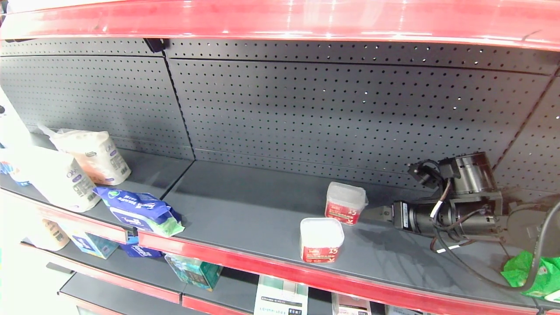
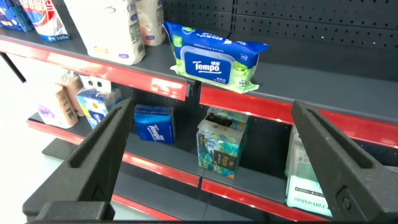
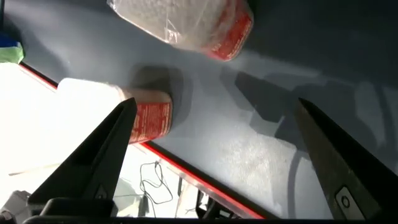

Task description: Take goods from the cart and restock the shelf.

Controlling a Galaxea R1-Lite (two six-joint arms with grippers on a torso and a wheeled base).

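1. Standing on the grey metal shelf: two lidded translucent plastic tubs with red labels, the front tub at the edge and the rear tub behind it.
2. The right gripper, jaws wide and empty, is just beside the rear tub; placing looks done.
3. The left gripper is equally wide and empty; the next move is probably back to the cart.

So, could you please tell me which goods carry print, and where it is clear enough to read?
Blue wipes pack: large white brand word, clear in the left wrist view.
Front tub: red label, large white figures show, rest too small.
Rear tub: red label, large white figures show, rest too small.
Front white bag: small print, too blurred.
Teal box on the lower shelf: too small.
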